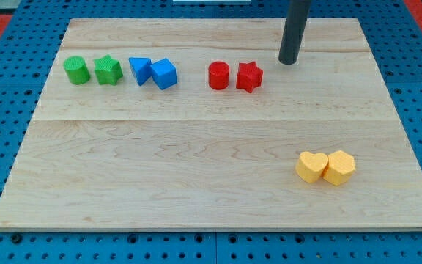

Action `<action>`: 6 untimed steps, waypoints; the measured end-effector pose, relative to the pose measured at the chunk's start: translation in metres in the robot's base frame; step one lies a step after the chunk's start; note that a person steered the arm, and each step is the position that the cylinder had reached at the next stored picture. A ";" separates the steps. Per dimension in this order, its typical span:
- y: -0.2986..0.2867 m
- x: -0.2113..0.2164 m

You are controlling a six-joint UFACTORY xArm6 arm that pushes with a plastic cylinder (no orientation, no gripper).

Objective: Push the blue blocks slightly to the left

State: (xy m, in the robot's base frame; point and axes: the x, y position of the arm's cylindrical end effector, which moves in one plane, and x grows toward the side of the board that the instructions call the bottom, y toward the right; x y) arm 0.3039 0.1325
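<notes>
A blue triangle block (pixel 140 70) and a blue cube (pixel 164 73) sit touching each other at the view's upper left on the wooden board (pixel 196 161). My tip (pixel 289 61) rests on the board at the view's upper right, well to the right of the blue blocks, with the red blocks between us. The rod rises out of the view's top.
A green cylinder (pixel 76 70) and a green star (pixel 108 70) lie just left of the blue triangle. A red cylinder (pixel 218 75) and a red star (pixel 249 75) lie left of my tip. A yellow heart (pixel 312 166) and a yellow hexagon (pixel 339 167) sit at the lower right.
</notes>
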 end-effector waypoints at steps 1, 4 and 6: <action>-0.001 -0.007; -0.151 -0.003; -0.285 0.003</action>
